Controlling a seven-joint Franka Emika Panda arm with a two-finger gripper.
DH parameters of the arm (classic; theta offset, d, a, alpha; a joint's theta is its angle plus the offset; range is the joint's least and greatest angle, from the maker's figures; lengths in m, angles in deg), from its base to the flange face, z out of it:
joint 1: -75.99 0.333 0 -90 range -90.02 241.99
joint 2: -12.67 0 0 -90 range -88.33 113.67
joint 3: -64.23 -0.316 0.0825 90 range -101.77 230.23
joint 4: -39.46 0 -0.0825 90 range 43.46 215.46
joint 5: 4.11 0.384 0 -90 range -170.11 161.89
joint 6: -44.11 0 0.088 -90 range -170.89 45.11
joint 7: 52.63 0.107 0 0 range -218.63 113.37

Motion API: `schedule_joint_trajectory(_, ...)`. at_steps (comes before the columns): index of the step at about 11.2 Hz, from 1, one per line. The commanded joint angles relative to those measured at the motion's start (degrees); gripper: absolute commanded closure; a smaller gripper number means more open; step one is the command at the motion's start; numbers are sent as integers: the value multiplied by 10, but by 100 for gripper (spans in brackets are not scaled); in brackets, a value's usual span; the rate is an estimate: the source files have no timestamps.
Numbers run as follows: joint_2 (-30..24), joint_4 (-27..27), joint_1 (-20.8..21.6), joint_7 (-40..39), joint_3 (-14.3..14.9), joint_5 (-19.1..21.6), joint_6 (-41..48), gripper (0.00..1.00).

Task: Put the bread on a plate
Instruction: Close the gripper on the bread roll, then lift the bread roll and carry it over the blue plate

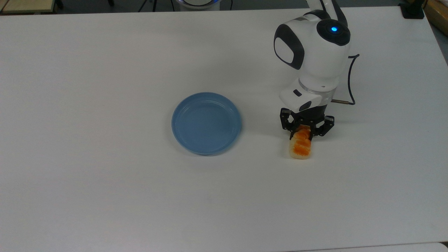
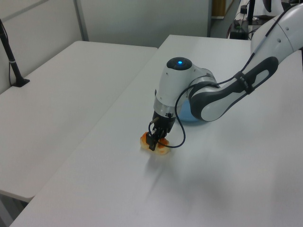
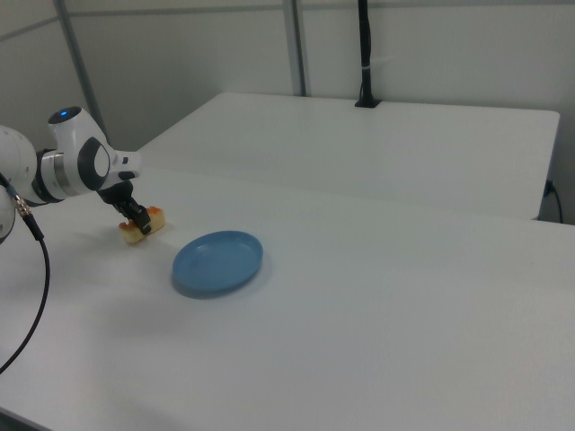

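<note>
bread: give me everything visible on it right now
The bread is a small oblong roll with pale cream sides and a glossy orange-brown top crossed by diagonal ridges. It lies flat on the white table, long axis running up-down in the top view, to the right of the plate in the top view and apart from it. The gripper is down over its upper end in the top view, a finger on each side; whether they press it cannot be told.
</note>
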Motion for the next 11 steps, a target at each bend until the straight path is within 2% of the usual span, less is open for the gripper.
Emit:
schedule_joint_trajectory(1,-34,-5,-2,11,5,-14,3,100)
schedule_joint_trajectory(2,-66,2,-8,-9,5,-13,27,100)
schedule_joint_trajectory(4,-113,9,-45,-91,6,-6,142,99)
schedule_joint_trajectory(6,-133,20,-74,-124,23,-6,195,99)
schedule_joint_trajectory(8,-134,50,-87,-129,42,-6,200,97)
schedule_joint_trajectory(11,-118,97,-103,-131,42,-5,181,86)
